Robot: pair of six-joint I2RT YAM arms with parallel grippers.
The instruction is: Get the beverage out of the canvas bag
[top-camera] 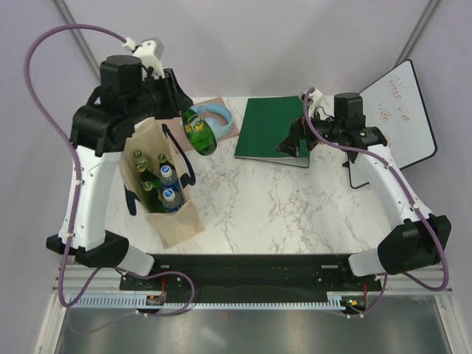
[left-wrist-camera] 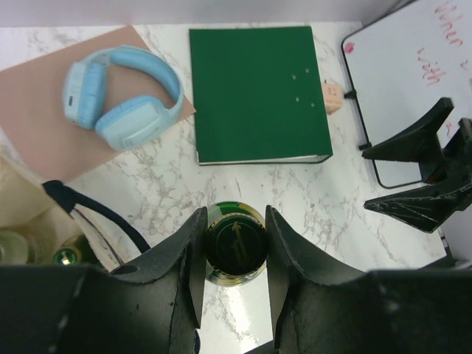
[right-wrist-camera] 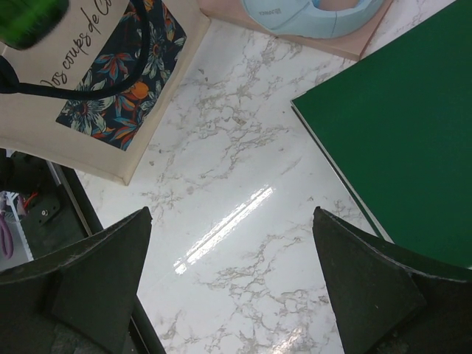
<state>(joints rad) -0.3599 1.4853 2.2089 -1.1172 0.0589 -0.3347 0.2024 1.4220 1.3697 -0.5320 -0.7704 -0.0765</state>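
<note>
The beige canvas bag point(top-camera: 171, 210) with navy handles stands at the left of the table, with several bottles point(top-camera: 166, 186) inside. My left gripper point(top-camera: 184, 118) is shut on the cap of a green bottle point(top-camera: 200, 131) and holds it in the air just right of the bag's top. In the left wrist view the cap point(left-wrist-camera: 234, 245) sits pinched between both fingers point(left-wrist-camera: 184, 254), above bare marble. The bag's edge point(left-wrist-camera: 22, 199) shows at lower left there. My right gripper point(top-camera: 295, 140) is open and empty over the green binder point(top-camera: 274, 131). The bag's flowered side point(right-wrist-camera: 110, 81) shows in the right wrist view.
Blue headphones point(top-camera: 220, 116) lie on a pink-brown board point(top-camera: 225, 131) behind the bag. A whiteboard point(top-camera: 394, 122) with red writing lies at the far right. The marble table point(top-camera: 280, 206) runs between the bag and the right arm.
</note>
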